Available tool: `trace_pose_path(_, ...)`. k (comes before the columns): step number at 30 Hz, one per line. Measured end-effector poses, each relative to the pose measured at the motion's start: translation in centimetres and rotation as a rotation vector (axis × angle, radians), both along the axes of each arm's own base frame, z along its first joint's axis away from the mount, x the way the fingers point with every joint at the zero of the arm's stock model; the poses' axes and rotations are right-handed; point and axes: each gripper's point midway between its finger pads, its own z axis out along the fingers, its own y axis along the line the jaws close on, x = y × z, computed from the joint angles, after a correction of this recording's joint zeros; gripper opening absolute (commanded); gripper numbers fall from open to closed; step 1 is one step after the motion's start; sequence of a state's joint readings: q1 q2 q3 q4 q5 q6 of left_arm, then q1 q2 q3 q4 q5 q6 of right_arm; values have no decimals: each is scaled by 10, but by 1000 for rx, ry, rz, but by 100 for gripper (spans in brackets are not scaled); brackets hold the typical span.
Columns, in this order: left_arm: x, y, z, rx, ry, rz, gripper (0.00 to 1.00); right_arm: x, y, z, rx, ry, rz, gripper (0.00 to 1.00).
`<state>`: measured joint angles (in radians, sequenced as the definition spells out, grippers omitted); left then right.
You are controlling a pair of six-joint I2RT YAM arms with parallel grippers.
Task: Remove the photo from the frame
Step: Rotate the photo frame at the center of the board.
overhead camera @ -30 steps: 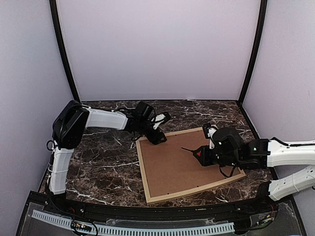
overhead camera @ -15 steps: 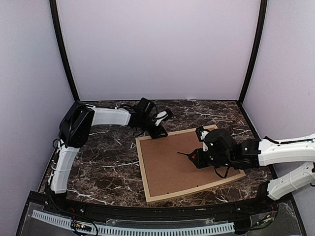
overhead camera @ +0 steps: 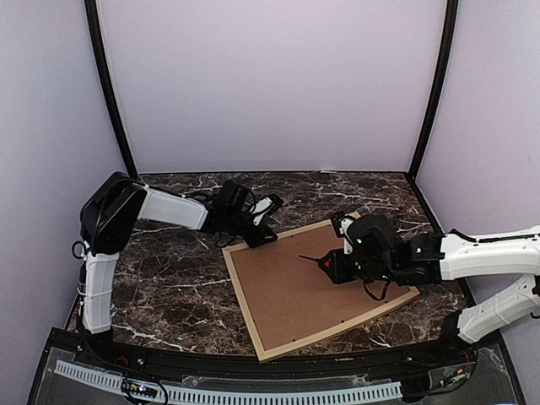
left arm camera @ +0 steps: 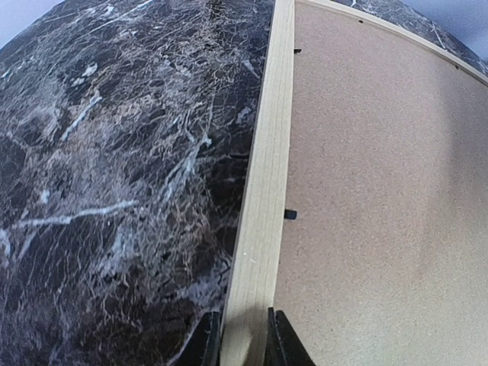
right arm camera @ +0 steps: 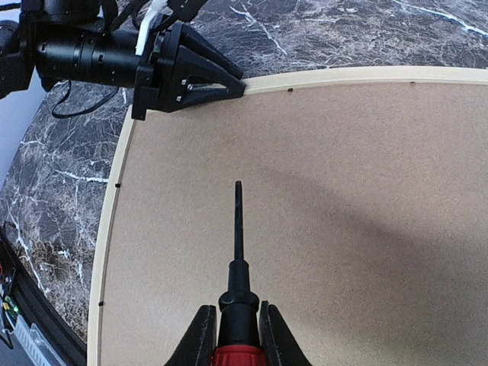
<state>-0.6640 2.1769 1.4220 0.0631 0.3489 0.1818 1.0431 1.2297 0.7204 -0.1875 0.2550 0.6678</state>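
Note:
The frame [overhead camera: 242, 304] of light wood lies face down on the marble table, with its brown backing board [overhead camera: 304, 287] facing up. The photo is hidden beneath the board. My left gripper [overhead camera: 256, 239] is shut on the frame's moulding [left arm camera: 263, 191] near the far left corner, one finger on each side of the strip [left arm camera: 244, 339]. Over the middle of the board, my right gripper [right arm camera: 238, 320] is shut on a screwdriver [right arm camera: 238, 252] with a red handle. Its black shaft points toward the left gripper [right arm camera: 229, 88], and its tip is over the bare board.
Small black retaining tabs [left arm camera: 290, 214] sit along the frame's inner edge, another one [right arm camera: 290, 90] close to the left fingers. Dark marble table [overhead camera: 169, 287] spreads left of the frame. Pale enclosure walls [overhead camera: 270, 84] close off the back and sides.
My left gripper has shut on the frame's moulding, and the frame's far left corner has shifted left with it. The right gripper with the screwdriver has moved left over the board.

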Motion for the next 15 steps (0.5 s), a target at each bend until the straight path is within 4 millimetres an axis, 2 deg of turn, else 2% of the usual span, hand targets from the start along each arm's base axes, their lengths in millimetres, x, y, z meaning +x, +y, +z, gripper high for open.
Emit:
trace_pose_path(4, -9, 11, -1, -20, 9, 45, 11, 1, 1, 1, 1, -2, -1, 0)
trace_pose_path(15, -15, 21, -2, -89, 26, 146, 9, 4, 4, 4, 4, -2, -2, 0)
